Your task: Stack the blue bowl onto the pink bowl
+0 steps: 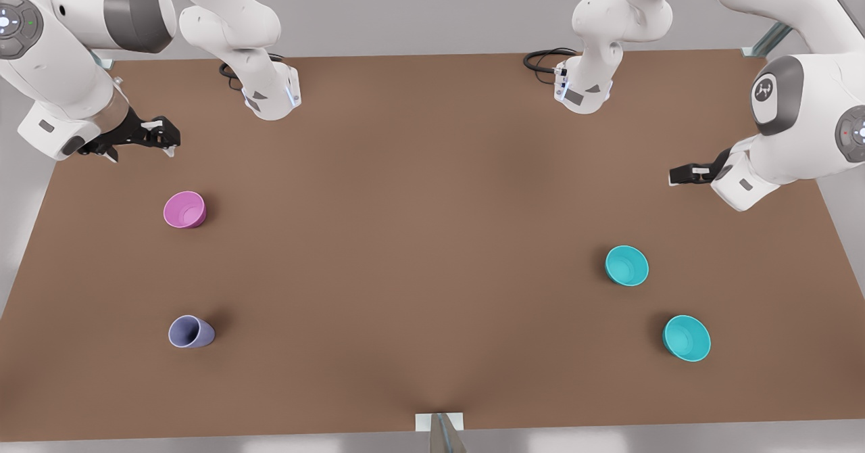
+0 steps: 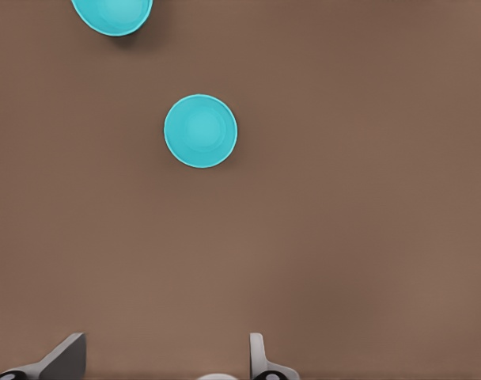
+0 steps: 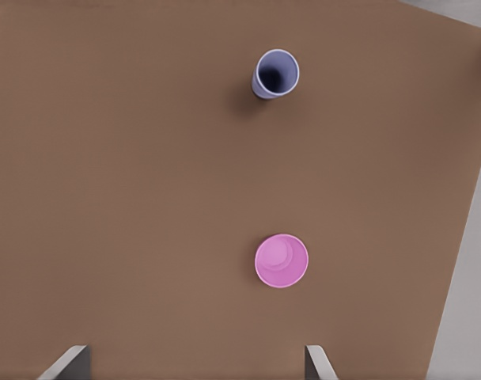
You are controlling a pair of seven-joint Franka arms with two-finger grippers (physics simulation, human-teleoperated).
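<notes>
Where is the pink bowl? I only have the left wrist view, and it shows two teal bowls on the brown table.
Observer: The pink bowl stands upright on the front view's left, far across from both teal ones.
Operator: Anything next to it?
Observer: A lavender cup stands on the same side, well apart from it.
Operator: My left gripper is open and empty. What about the other one?
Observer: The right gripper waits open and empty, close to the pink bowl.
</notes>
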